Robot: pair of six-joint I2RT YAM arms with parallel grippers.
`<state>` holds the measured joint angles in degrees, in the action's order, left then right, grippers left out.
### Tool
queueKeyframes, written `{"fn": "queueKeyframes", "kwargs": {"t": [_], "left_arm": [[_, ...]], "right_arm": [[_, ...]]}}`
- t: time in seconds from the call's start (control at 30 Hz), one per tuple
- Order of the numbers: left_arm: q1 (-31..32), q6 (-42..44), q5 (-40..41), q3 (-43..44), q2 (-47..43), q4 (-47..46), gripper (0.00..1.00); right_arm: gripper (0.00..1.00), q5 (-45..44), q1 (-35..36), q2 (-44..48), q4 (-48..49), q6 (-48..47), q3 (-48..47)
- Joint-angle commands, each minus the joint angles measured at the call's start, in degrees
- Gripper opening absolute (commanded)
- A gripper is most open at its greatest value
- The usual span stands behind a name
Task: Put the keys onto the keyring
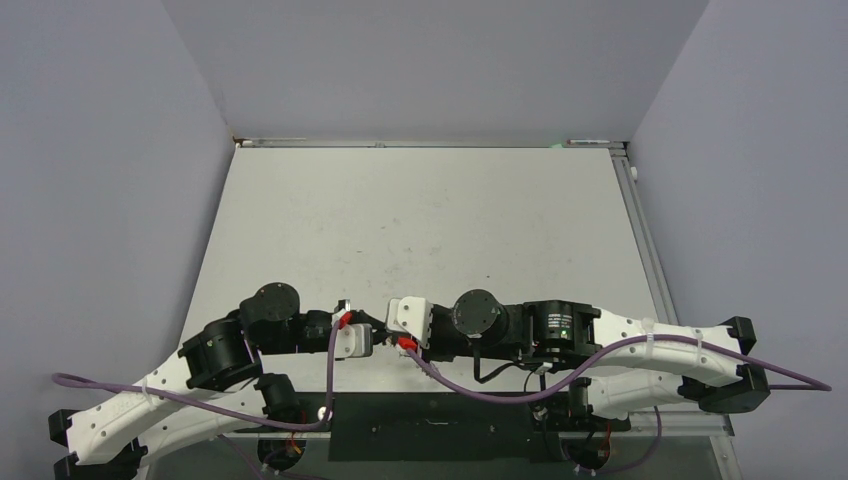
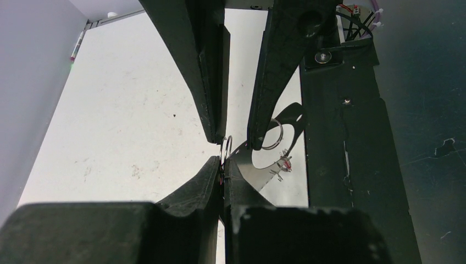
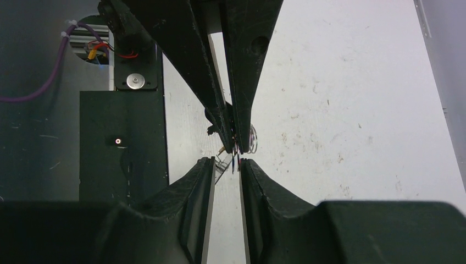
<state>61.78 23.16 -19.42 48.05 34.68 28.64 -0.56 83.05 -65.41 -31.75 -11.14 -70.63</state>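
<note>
Pinching my left gripper [image 2: 223, 165] tight, I hold a thin metal loop at its tips. It shows edge-on, and I take it for the keyring [image 2: 227, 146]. My right gripper [image 3: 227, 160] meets it nose to nose, its jaws standing apart on either side of that loop and clamping nothing. A small round split ring [image 2: 272, 135] sits just beside one of my right fingers [image 2: 264, 104]; whether they touch I cannot tell. Just below the ring are small metal pieces [image 2: 283, 164] marked with red, too small to name as keys. Both wrists hang well above the white table [image 1: 430, 220], beside the black base plate [image 2: 351, 165].
</note>
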Motion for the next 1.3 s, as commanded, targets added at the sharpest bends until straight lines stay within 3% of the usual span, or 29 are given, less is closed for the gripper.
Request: {"fn": "queueKeyframes", "kwargs": {"t": [0.0, 0.63, 0.83, 0.97, 1.27], "left_arm": [[0.1, 0.14, -1.38, 3.19, -0.31, -3.43, 0.0], [0.1, -0.42, -2.58, 2.75, -1.35, -4.39, 0.0], [0.1, -0.22, -2.47, 2.83, -1.63, -4.1, 0.0], [0.1, -0.2, -2.55, 3.01, -1.39, -3.97, 0.0], [0.1, -0.31, -2.76, 3.01, -1.29, -4.22, 0.0]], "right_arm": [[0.24, -0.98, -0.14, -0.41, 2.52, -0.2, -1.08], [0.07, -2.27, -0.15, -2.25, 3.42, -0.97, 0.38], [0.19, -1.99, -0.3, -1.01, 2.5, -0.74, 0.38], [0.21, -1.82, -0.34, -1.06, 2.34, -0.64, 0.45], [0.05, -0.91, -0.5, -1.14, 3.01, -1.12, 1.26]]}}
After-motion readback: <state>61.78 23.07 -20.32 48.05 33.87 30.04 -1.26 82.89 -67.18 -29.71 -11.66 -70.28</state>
